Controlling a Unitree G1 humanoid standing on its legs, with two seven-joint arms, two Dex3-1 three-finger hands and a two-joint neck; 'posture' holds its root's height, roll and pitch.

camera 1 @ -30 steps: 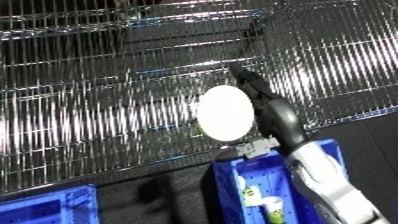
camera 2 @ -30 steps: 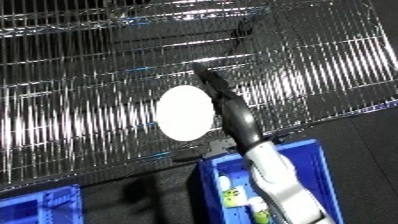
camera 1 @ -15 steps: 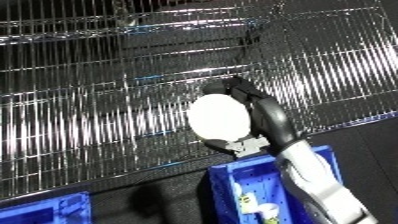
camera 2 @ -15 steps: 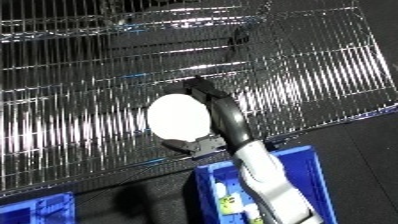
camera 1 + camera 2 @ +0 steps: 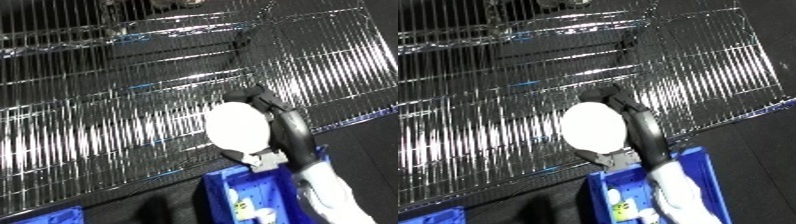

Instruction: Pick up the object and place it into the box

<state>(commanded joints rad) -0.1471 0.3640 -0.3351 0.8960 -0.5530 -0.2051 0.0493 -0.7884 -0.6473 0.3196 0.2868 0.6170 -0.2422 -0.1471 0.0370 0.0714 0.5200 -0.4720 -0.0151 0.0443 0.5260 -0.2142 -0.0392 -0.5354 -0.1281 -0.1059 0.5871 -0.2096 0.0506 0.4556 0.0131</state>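
Observation:
A round white object (image 5: 237, 125) is held above the wire shelf, just beyond the near edge. My right hand (image 5: 282, 120) is curled round its right side and underside, with the black thumb below it. The white forearm runs down to the lower right over a blue bin (image 5: 233, 188). Small pale items lie inside that bin. My left hand shows in neither view.
A chrome wire shelf (image 5: 107, 115) fills most of the view, with a raised wire panel (image 5: 709, 65) at the right. A second blue bin corner (image 5: 44, 216) shows at the lower left. Dark floor lies at the lower right.
My right hand has closed its fingers round the white object, which is still over the shelf. The camera has also shifted a little.

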